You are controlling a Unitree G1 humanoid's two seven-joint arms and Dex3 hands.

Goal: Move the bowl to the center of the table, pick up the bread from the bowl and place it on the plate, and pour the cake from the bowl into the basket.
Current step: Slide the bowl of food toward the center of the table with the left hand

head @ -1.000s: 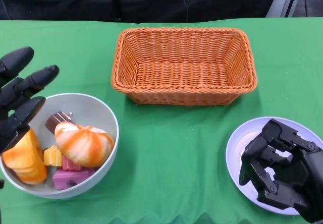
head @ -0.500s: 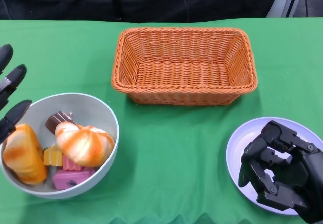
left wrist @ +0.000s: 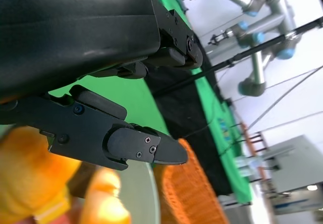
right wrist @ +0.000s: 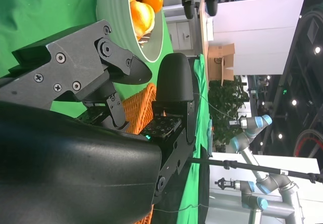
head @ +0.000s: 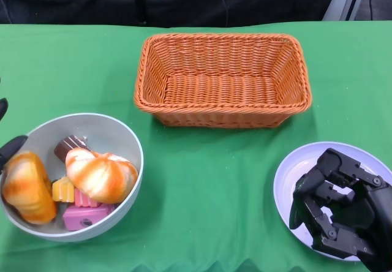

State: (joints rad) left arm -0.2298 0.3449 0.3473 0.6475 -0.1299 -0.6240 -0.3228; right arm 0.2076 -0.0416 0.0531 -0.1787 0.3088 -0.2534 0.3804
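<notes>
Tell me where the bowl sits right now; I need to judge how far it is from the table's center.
In the head view the bowl sits near the table's front left, left of and nearer than the basket.

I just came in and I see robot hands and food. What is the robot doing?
The robot is at a green table and holds nothing right now. Its left hand only peeks in at the table's left edge, next to a gray bowl with bread and little cakes inside. Its right hand is curled up above the plate. The orange basket has nothing in it. The bowl sits at the left, not the middle.
</notes>
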